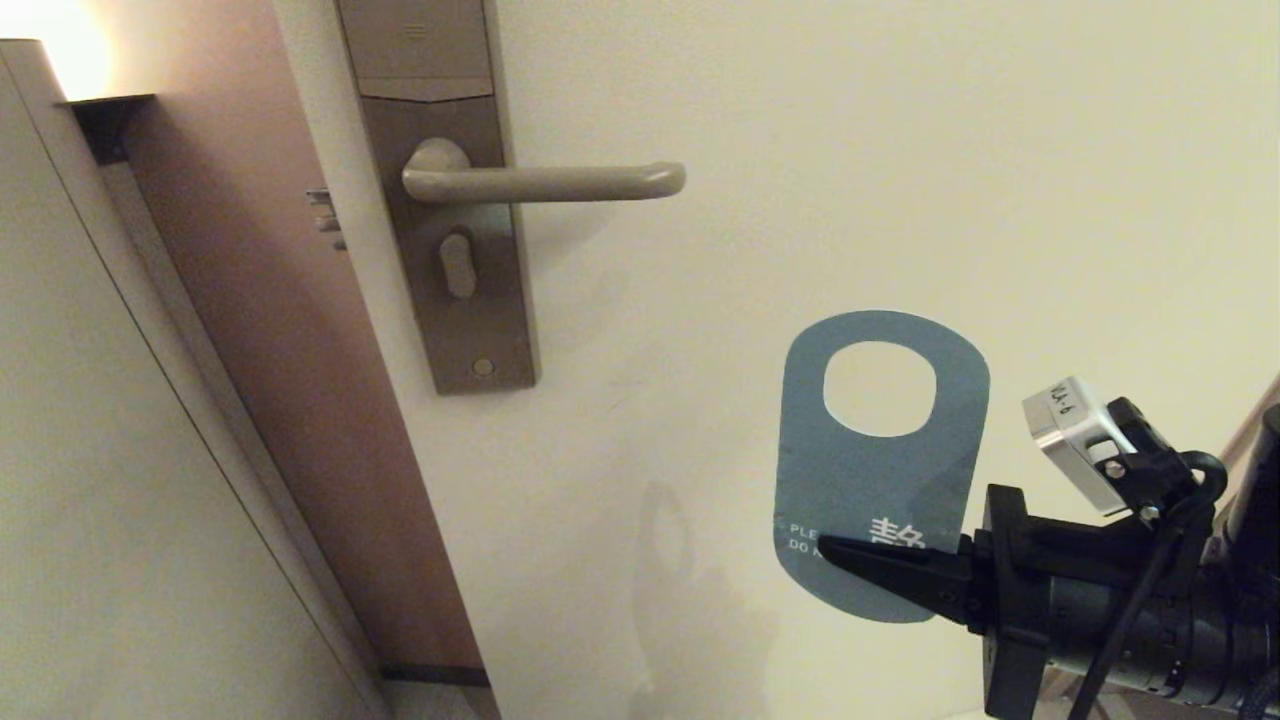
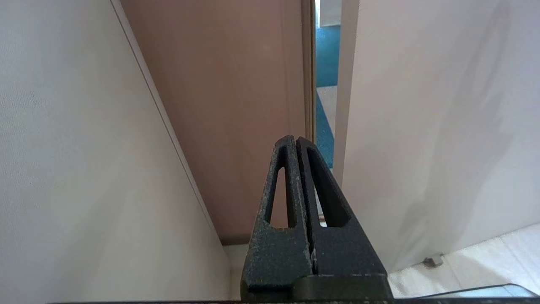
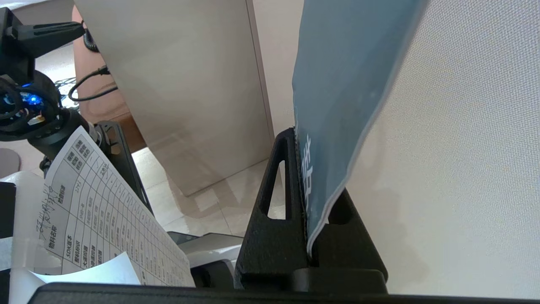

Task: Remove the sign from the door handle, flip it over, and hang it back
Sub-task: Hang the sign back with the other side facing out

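Note:
The sign (image 1: 870, 470) is off the handle, blue side toward me, oval hole uppermost. My right gripper (image 1: 835, 552) is shut on its lower part and holds it upright close to the cream door, below and right of the door handle (image 1: 545, 183). The handle is bare, a horizontal beige lever on a brown lock plate (image 1: 450, 200). In the right wrist view the sign (image 3: 337, 84) stands clamped between the black fingers (image 3: 274, 202). My left gripper (image 2: 296, 141) is shut and empty, pointing at the gap by the door's edge; it does not show in the head view.
The cream door (image 1: 900, 150) fills the right side. The door's cream edge with latch (image 1: 322, 222) and a pale wall panel (image 1: 120, 450) lie to the left. A printed paper sheet (image 3: 97, 211) and the robot's other arm parts (image 3: 25, 105) show in the right wrist view.

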Robot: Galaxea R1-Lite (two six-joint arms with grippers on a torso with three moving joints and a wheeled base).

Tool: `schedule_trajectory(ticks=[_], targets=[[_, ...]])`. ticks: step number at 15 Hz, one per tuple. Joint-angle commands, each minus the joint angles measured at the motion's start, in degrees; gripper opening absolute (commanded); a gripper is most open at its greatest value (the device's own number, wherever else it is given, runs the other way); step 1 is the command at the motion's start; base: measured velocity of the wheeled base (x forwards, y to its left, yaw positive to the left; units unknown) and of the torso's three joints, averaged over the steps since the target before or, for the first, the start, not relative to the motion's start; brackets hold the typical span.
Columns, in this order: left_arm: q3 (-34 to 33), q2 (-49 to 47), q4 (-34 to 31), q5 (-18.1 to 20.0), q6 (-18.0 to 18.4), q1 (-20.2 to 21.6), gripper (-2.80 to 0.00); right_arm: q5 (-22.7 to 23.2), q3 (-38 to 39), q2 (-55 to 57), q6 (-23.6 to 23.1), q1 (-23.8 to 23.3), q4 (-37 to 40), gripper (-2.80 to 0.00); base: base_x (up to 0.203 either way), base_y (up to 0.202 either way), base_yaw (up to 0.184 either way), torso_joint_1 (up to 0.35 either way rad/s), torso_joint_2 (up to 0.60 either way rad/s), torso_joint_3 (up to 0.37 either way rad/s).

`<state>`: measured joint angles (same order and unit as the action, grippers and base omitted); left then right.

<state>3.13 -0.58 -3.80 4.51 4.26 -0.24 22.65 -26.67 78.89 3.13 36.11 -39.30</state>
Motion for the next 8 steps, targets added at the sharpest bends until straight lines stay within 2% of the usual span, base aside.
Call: schedule_trajectory(ticks=[1, 3, 5, 8], targets=[[-0.1, 0.58, 0.58, 0.22, 1.12, -0.02, -2.8, 0.2, 0.13, 0.04, 0.03, 0.01, -0.25, -2.8, 0.0, 0.0, 0.0, 0.0, 0.0, 0.0], [-2.87, 0.58, 3.21, -1.29, 5.33, -0.02, -2.8, 0.11, 0.21, -0.14, 0.03, 0.01, -0.25, -2.8, 0.0, 0.0, 0.0, 0.0, 0.0, 0.0], [-3.13, 0.58, 3.7, -1.88, 6.57, 0.06, -2.8, 0.11, 0.28, -0.22, 0.03, 0.01, -0.25, -2.8, 0.0, 0.0, 0.0, 0.0, 0.0, 0.0], [-3.13, 0.58, 3.7, -2.38, 4.63, -0.02, -2.8, 0.11, 0.39, -0.63, 0.06, 0.01, -0.25, -2.8, 0.0, 0.0, 0.0, 0.0, 0.0, 0.0]])
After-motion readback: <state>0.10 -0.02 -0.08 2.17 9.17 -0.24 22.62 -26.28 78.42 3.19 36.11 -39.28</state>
